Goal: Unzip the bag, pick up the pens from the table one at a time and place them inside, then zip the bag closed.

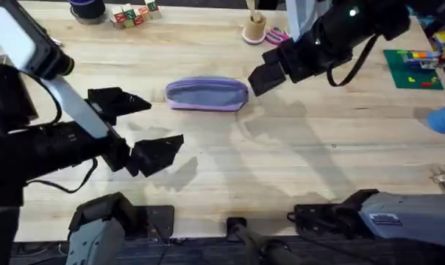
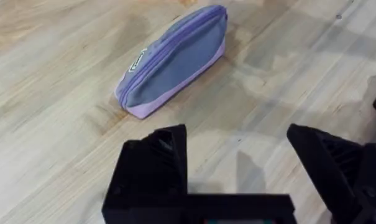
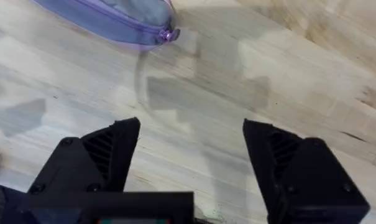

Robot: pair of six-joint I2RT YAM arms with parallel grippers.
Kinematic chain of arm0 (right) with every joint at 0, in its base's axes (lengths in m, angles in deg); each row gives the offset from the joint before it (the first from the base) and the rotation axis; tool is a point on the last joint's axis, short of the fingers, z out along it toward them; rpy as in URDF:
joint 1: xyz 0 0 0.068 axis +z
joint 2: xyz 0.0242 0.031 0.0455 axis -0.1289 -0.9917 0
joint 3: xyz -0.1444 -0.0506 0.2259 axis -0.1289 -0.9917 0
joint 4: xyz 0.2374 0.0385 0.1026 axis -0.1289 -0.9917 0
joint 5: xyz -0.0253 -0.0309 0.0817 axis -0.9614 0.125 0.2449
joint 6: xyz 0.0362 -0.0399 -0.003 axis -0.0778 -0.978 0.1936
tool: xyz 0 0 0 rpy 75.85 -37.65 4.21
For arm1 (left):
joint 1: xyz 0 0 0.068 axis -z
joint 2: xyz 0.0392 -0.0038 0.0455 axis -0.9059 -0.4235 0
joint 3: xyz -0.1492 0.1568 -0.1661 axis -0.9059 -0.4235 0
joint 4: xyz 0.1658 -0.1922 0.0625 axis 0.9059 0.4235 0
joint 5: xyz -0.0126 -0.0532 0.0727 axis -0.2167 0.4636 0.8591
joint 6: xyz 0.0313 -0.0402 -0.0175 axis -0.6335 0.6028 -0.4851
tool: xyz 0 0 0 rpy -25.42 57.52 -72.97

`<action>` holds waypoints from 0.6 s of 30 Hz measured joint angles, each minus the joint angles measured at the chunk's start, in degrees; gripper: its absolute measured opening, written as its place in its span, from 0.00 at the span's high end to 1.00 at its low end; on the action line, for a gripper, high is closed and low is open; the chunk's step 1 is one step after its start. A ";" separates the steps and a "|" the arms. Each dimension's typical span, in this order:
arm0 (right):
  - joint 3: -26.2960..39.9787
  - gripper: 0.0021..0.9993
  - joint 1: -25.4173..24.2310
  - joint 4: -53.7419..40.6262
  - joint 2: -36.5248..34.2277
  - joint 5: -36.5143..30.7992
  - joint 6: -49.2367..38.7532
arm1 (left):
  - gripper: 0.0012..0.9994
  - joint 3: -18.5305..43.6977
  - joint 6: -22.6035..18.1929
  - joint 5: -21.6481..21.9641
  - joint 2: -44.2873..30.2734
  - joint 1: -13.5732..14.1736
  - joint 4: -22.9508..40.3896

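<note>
Light wooden table [image 1: 296, 169], plank grain visible, carrying both arms and assorted clutter along far edge. Purple bag [image 1: 207, 94] lying flat toward middle of far half of table, zip closed along top, pull tab at end nearest right gripper. Left gripper [image 1: 137, 125] hovering off bag's left end, toward near-left corner, fingers spread wide, nothing between them; not touching bag. Right gripper [image 1: 265, 75] just beside bag's right end, fingers spread apart, holding nothing, apart from bag. Wooden cup [image 1: 254, 28] and pink-handled scissors [image 1: 277, 34] at far edge behind right gripper. Small coloured blocks [image 1: 132, 15] at far-left edge. Green mat [image 1: 413, 70] near right edge.
</note>
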 joint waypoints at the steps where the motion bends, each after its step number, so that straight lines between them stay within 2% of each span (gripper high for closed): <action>1: 0.00 0.00 0.00 0.00 0.00 0.00 0.17 | 0.01 0.00 0.11 0.34 0.25 0.00 0.12; 7: 0.00 0.00 0.00 -0.01 0.00 0.00 0.60 | 0.01 0.00 3.38 3.30 0.32 0.00 -0.54; 13: 0.00 0.00 0.00 -0.02 0.00 0.00 0.78 | 0.01 0.39 9.36 7.81 0.32 0.00 -1.38; 18: 0.00 0.00 0.00 -0.09 0.00 0.00 0.78 | 0.01 4.82 14.61 12.64 0.21 0.00 -1.78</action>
